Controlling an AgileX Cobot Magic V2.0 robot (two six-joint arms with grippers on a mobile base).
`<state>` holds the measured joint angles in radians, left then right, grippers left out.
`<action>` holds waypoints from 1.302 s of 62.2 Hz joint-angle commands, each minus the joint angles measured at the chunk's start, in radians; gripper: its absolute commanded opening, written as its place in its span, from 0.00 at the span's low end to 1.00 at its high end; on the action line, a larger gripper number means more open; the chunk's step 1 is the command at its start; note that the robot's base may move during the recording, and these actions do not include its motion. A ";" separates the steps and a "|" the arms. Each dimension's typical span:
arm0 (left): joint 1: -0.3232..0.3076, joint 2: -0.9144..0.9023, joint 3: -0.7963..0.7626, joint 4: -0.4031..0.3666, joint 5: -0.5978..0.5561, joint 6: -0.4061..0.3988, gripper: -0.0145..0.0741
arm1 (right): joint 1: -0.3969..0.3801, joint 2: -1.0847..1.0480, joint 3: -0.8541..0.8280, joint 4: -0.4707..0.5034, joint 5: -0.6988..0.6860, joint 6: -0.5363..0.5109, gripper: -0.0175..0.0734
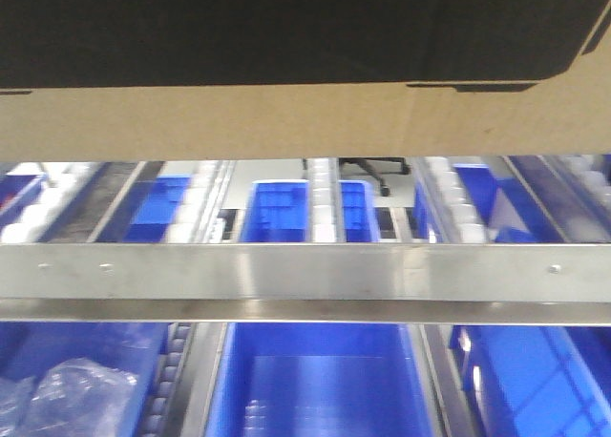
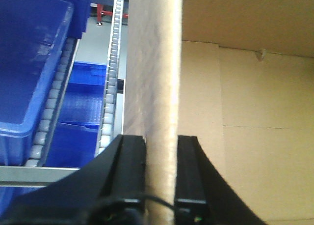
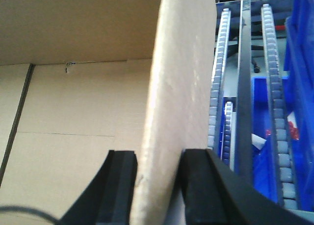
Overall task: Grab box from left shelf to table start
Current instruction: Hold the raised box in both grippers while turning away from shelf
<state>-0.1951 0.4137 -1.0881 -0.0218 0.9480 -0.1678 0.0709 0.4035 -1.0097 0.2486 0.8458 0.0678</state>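
The left pincer [image 2: 161,154] and right pincer [image 3: 158,158] each pinch a carton [image 1: 286,122] wall; the thin cardboard could buckle and slip free.

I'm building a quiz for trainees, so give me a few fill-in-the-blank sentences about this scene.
The left gripper and right gripper each clamp a ____ wall of the box.
In the front view, the box appears ____ the steel shelf rail.
The bins below that rail are ____.
Missing words: cardboard; above; blue.
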 commanded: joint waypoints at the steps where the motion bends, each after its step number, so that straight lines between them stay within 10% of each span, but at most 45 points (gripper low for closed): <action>1: 0.002 -0.002 -0.040 0.115 -0.196 -0.006 0.05 | -0.014 0.010 -0.033 -0.159 -0.151 -0.002 0.25; 81: 0.002 -0.002 -0.040 0.115 -0.196 -0.006 0.05 | -0.014 0.010 -0.033 -0.159 -0.151 -0.002 0.25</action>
<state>-0.1951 0.4137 -1.0881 -0.0218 0.9480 -0.1678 0.0709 0.4035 -1.0097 0.2486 0.8458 0.0694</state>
